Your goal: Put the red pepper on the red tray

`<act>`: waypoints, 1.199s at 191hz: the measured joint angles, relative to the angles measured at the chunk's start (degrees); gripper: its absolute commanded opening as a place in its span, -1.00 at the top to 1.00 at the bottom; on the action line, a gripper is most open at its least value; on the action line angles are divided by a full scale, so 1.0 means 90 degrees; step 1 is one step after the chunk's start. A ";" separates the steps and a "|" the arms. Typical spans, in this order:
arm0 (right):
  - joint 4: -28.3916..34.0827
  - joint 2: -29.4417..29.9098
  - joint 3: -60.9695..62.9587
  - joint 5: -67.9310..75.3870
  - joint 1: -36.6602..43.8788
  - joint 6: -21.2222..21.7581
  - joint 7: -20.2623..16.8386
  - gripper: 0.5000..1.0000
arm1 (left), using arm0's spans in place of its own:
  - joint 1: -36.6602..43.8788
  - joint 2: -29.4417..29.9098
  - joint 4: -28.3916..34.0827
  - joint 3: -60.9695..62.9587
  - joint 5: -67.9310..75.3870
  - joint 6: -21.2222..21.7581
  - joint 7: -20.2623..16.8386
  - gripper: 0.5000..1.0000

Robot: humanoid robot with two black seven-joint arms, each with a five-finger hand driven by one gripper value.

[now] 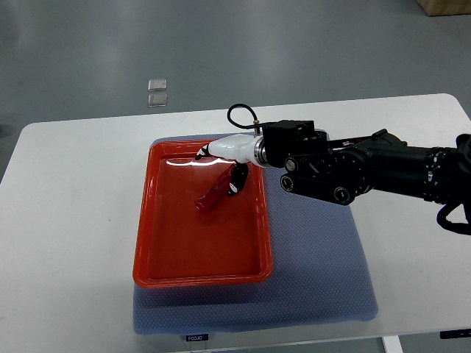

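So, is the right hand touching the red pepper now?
Touching. In the top view the right hand has its dark fingers closed around the upper end of the red pepper, over the red tray.

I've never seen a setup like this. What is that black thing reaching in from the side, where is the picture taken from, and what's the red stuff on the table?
The single camera looks steeply down from the robot's own side of a white table. The black jointed thing is the robot's right arm, ending in the right hand with fingers. It reaches over a red tray that sits on a blue-grey mat. The hand's fingers are closed on a red pepper, holding it over the tray's upper part; whether it touches the tray floor I cannot tell. The left arm is out of view.
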 measured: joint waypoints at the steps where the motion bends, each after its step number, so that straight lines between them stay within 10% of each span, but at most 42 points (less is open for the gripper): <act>1: -0.0003 0.0000 0.0007 0.0002 0.0010 0.0000 0.0000 -0.66 | 0.0000 0.0000 0.0000 0.0000 0.0000 0.0000 0.0000 -1.00; 110: -0.0262 -0.0974 0.3038 0.1845 -0.0758 -0.0092 0.0059 -0.66 | -0.0002 0.0000 0.0000 0.0000 0.0000 -0.0002 0.0000 -1.00; 229: -0.0288 -0.0488 0.7801 0.3217 -0.2818 -0.0102 0.0303 -0.66 | 0.0000 0.0000 0.0000 0.0000 0.0000 -0.0001 -0.0002 -1.00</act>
